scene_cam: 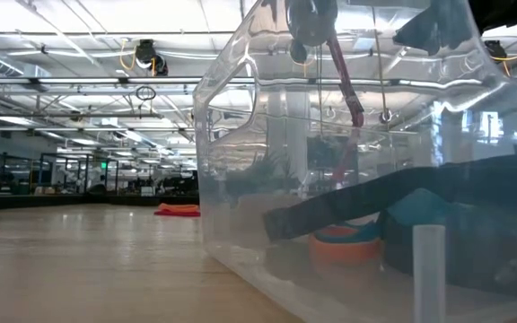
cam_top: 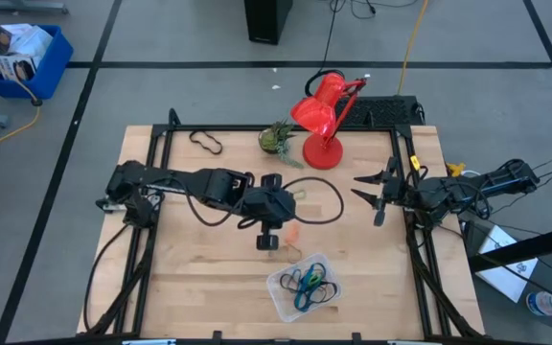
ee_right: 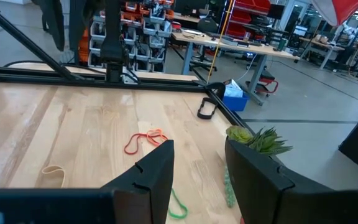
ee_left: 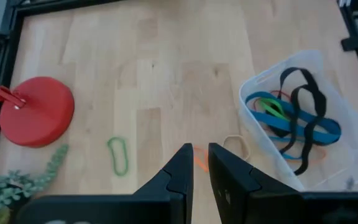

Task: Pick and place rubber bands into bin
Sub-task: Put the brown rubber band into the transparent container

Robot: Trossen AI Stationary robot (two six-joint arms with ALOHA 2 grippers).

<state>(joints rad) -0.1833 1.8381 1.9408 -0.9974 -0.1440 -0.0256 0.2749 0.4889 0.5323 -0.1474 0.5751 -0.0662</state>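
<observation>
Partly done: several rubber bands (ee_left: 294, 118) already sit in the bin (cam_top: 286, 297), lower centre. Orange (ee_right: 145, 140), green (ee_left: 119, 154) and tan (ee_left: 237, 145) ones remain on the table. Left gripper (ee_left: 200, 163) hovers narrow, empty; right gripper (cam_top: 372, 192) waits wide at right.

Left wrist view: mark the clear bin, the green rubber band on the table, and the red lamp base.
clear bin (ee_left: 252, 93), left wrist view, on its near rim.
green rubber band (ee_left: 119, 155), left wrist view, on the loop's strand.
red lamp base (ee_left: 39, 112), left wrist view, on the middle of the round disc.
</observation>
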